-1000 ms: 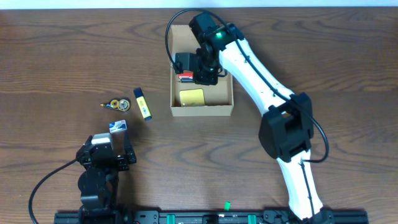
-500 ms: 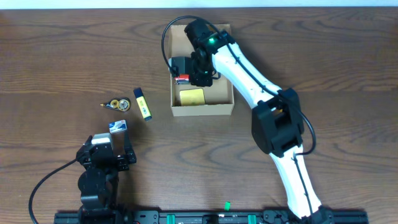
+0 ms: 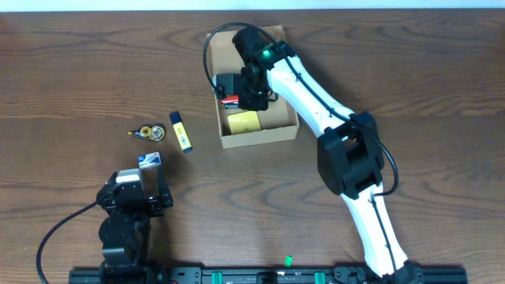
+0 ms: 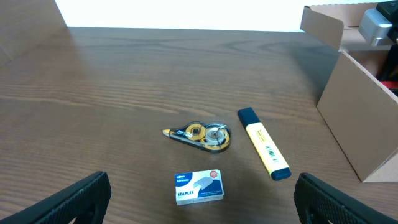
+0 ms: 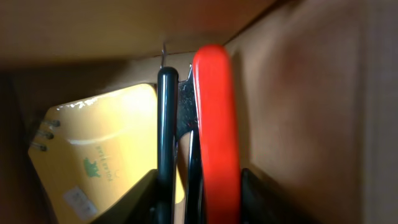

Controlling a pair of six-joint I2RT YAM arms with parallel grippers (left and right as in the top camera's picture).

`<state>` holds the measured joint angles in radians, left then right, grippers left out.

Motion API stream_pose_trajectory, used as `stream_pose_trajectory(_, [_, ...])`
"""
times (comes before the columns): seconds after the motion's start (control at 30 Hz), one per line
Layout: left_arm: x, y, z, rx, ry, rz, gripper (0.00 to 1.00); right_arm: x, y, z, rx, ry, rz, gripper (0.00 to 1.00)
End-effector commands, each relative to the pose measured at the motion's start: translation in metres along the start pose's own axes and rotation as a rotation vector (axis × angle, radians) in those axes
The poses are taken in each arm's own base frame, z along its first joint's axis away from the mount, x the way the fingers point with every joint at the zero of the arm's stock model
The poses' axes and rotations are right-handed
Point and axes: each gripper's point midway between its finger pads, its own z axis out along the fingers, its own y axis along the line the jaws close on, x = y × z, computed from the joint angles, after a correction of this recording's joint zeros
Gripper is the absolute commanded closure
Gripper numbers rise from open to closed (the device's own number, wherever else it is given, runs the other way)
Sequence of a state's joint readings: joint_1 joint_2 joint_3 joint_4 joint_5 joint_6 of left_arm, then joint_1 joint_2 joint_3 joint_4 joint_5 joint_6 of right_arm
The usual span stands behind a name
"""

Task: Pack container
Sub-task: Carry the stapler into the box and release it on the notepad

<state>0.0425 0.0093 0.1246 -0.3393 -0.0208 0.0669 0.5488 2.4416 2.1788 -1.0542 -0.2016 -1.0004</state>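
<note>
A robotics lab bench: wood-grain table [image 3: 63, 63], black mounting rail [image 3: 237, 276], office stationery like a highlighter [image 3: 181, 132].

The overhead camera looks straight down on the table [image 3: 63, 63] from well above. The left wrist camera sits low, facing across the tabletop; both views share the highlighter [image 3: 181, 132], the staples box [image 3: 149, 160] and the container [image 3: 260, 137]. The right wrist camera peers close-up inside that container.

"STAPLES" on small box [image 4: 199, 187]
</note>
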Motion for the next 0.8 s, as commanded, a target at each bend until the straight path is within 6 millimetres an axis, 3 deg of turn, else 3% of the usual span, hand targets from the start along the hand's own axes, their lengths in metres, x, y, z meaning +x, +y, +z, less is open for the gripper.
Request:
stream_pose_trajectory(0.0, [0.012,-0.002,0.002,0.015,0.033,-0.002,0.05,-0.013,0.000,-0.005,0.014,-0.019,-0.019,0.57])
stream_pose_trajectory(0.5, [0.012,-0.002,0.002,0.015,0.033,-0.002,0.05,-0.013,-0.002,-0.009,0.044,0.011,0.031,0.55])
stream_pose_trajectory(0.67, [0.012,-0.002,0.002,0.015,0.033,-0.002,0.05,-0.025,-0.008,-0.047,0.103,-0.028,0.052,0.66])
stream_pose_trajectory(0.77, [0.012,-0.002,0.002,0.015,0.033,-0.002,0.05,-0.027,-0.008,-0.083,0.152,-0.032,0.088,0.64])
